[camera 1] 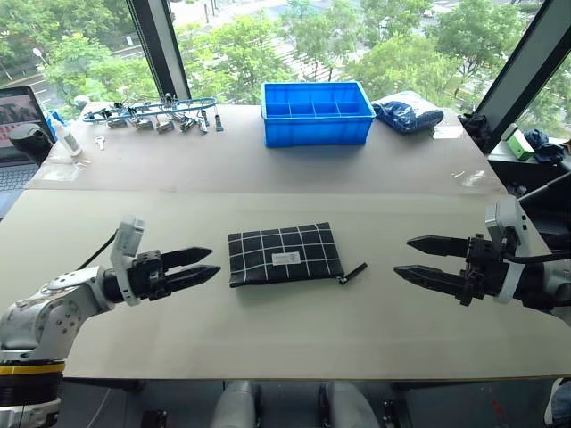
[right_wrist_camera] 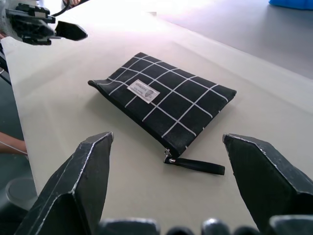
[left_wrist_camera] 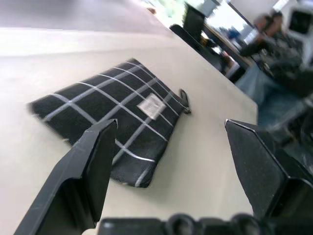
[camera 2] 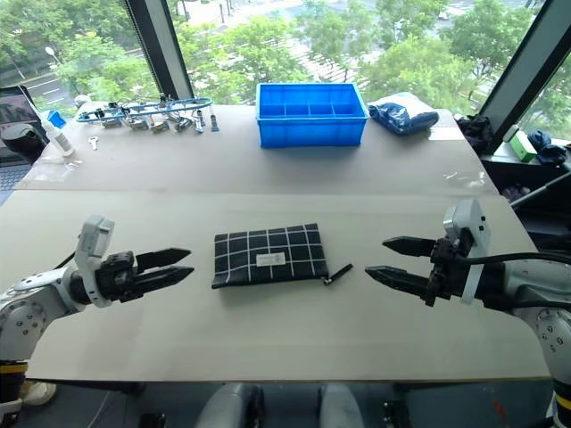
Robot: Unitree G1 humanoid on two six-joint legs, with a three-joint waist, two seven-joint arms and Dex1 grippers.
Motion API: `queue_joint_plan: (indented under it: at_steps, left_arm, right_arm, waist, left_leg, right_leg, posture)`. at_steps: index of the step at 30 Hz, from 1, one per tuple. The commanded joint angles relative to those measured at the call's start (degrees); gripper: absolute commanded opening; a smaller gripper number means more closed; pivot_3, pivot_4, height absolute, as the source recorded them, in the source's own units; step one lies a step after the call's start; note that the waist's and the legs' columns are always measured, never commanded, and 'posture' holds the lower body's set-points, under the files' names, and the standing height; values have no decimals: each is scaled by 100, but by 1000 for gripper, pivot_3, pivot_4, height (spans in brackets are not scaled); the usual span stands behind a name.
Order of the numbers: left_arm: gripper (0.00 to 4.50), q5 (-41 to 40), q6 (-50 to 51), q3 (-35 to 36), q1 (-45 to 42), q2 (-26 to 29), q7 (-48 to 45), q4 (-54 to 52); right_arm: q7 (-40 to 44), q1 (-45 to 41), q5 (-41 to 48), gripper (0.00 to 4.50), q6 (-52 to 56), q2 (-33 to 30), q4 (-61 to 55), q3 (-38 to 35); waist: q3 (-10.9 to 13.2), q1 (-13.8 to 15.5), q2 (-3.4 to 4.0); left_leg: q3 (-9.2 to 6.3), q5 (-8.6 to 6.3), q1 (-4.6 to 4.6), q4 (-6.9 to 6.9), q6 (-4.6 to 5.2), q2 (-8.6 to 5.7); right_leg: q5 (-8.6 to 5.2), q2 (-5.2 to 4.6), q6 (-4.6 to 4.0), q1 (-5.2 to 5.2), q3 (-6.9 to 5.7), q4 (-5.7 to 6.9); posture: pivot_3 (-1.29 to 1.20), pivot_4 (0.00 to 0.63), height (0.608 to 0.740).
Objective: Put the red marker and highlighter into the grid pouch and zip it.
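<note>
Flat rectangular black fabric grid pouch with white grid lines [camera 1: 285, 253] lies flat at table centre on the beige table surface [camera 1: 294, 330], long side running 9 to 3 o'clock in the head views. Small white label [camera 1: 286, 259] faces up. Black zipper pull strap [camera 1: 354, 271] sticks out from the pouch's corner toward 2 o'clock, lying on the table. Zipper looks closed along the edge seen in the right wrist view.

Left gripper [camera 1: 211, 264] sits at 9 o'clock of the pouch, just beside its short edge, not touching it, pointing roughly level toward 3 o'clock. In the left wrist view its two black fingers [left_wrist_camera: 83, 171] stand wide apart with nothing between them, pouch in front of them.

Right gripper [camera 1: 403, 257] sits at 3 o'clock of the pouch, near the strap but apart from it, pointing toward 9 o'clock. Its fingers [right_wrist_camera: 73, 191] are spread wide and empty, pouch and strap between them in the right wrist view.

Blue plastic compartmented bin [camera 1: 317, 113] is at 12 o'clock, well apart, on the far table. Crumpled dark blue bag [camera 1: 407, 114] is just at its 3 o'clock. Row of metal tools on a blue holder [camera 1: 150, 113] is at 10 o'clock, with a white bottle [camera 1: 67, 137] farther toward 9.
</note>
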Motion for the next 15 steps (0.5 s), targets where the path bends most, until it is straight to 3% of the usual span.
queue_joint_plan:
  at_steps: [1, 15]
  left_arm:
    - [3805, 204, -243, 555, 108, -72, 510, 277]
    - [3805, 679, -544, 450, 454, -278, 797, -101]
  right_arm:
    - [-62, 15, -31, 4011, -217, 38, 164, -259]
    - [-134, -67, -238, 4011, -387, 86, 637, -158]
  waist:
    - [0, 9, 0]
    - [0, 46, -3]
  left_leg:
    - [2, 0, 2, 0, 0, -4]
    - [8, 0, 14, -4, -2, -4]
  right_leg:
    - [0, -3, 0, 1, 1, 0]
    - [0, -5, -4, 7, 6, 0]
  posture:
    - [0, 150, 740]
    - [0, 150, 740]
